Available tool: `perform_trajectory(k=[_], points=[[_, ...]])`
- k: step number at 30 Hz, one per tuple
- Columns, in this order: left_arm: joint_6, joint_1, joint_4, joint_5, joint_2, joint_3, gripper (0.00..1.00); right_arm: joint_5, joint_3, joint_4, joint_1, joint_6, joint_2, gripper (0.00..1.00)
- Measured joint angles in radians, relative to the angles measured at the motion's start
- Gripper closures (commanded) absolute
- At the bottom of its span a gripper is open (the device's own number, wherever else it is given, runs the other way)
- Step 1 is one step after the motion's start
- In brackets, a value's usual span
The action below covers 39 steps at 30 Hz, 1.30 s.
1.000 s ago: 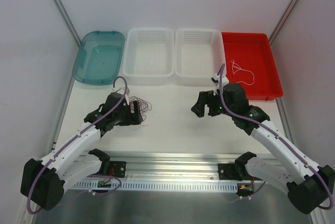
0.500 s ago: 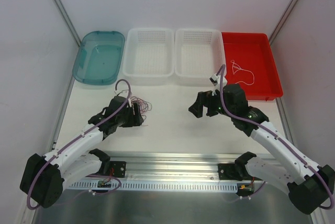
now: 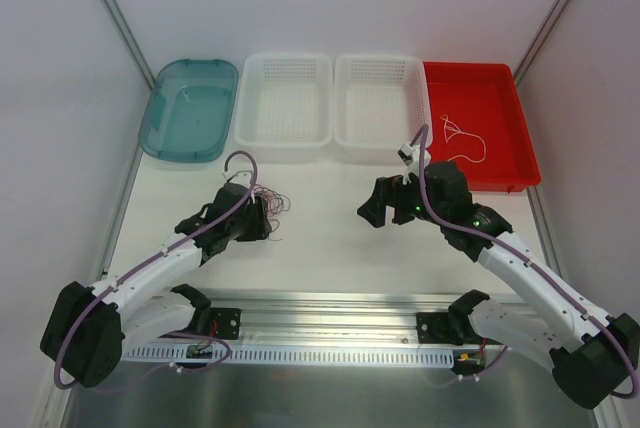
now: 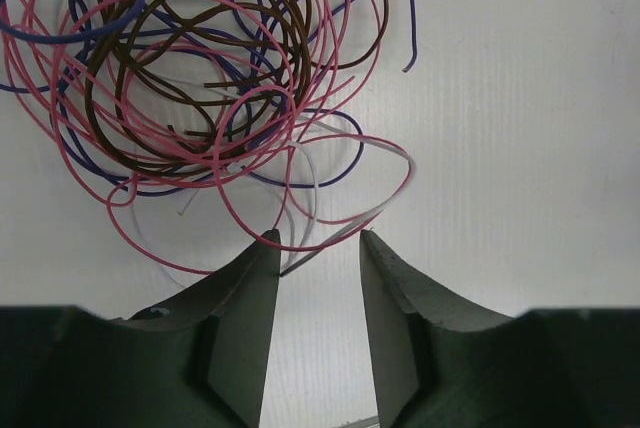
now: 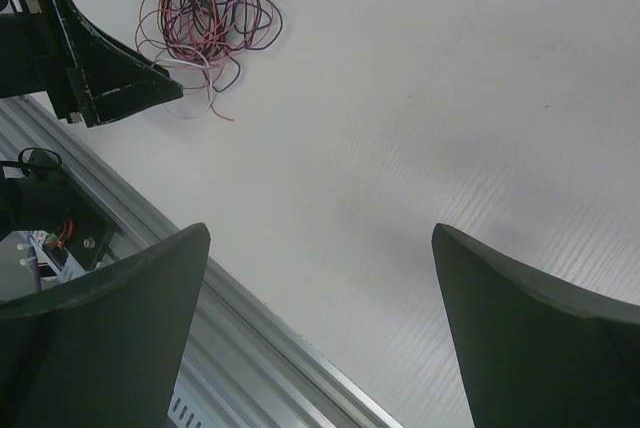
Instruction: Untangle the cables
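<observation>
A white table [image 3: 330,243] is seen from above, with two white-and-black robot arms mounted at its near edge. Along the far edge, four containers are lined up from left to right: a teal tray [image 3: 190,108], two white mesh baskets [image 3: 285,98] [image 3: 377,98], and a red tray [image 3: 490,88]. A single white cable [image 3: 462,138] is laid in a loose curl inside the red tray. A tangle of cables [image 4: 200,78], made of thin pink, brown, purple-blue and white strands coiled over one another, is found on the bare table in front of the left-hand basket, near the left arm's tip. The left gripper [image 4: 318,240] is lowered just beside the near edge of this tangle. Its two dark fingers [image 4: 245,298] are held partly apart with a clear gap between them, and a white strand and a pink loop that trail out of the tangle are seen lying across that gap at the fingertips; neither strand is pinched. The right gripper [image 5: 320,233] is held above bare table toward the right of the centre, well apart from the tangle, with its jaws spread wide and nothing between them.
</observation>
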State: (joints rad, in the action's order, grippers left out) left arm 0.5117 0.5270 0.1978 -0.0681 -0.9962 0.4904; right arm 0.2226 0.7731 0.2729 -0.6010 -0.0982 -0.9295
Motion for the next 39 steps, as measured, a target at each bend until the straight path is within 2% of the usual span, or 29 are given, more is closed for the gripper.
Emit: perform_trajectory(k=[1,5,15,20,27,33,39], points=[[-0.002,0.003,-0.002,-0.002,-0.006,0.0,0.77,0.002,0.0,0.0,-0.001,-0.002,0.0,0.02],[-0.005,0.008,-0.005,0.0,-0.007,0.0,1.0,0.003,0.0,0.0,-0.005,-0.005,0.0,0.02],[0.015,0.053,0.028,0.169,0.066,0.051,1.0,0.007,0.0,-0.001,-0.007,-0.017,0.0,0.02],[0.023,0.109,0.072,0.243,0.048,0.23,1.0,0.031,0.0,-0.001,-0.017,-0.021,0.0,0.05],[0.059,0.149,0.064,0.269,-0.023,0.458,1.0,0.086,0.002,-0.039,-0.073,-0.017,0.002,0.08],[0.128,0.181,0.079,0.268,-0.112,0.478,1.0,0.105,0.011,-0.124,-0.148,-0.004,-0.007,0.09],[0.185,0.213,0.092,0.266,-0.127,0.488,1.0,0.1,0.031,-0.251,-0.207,0.021,-0.079,0.11]])
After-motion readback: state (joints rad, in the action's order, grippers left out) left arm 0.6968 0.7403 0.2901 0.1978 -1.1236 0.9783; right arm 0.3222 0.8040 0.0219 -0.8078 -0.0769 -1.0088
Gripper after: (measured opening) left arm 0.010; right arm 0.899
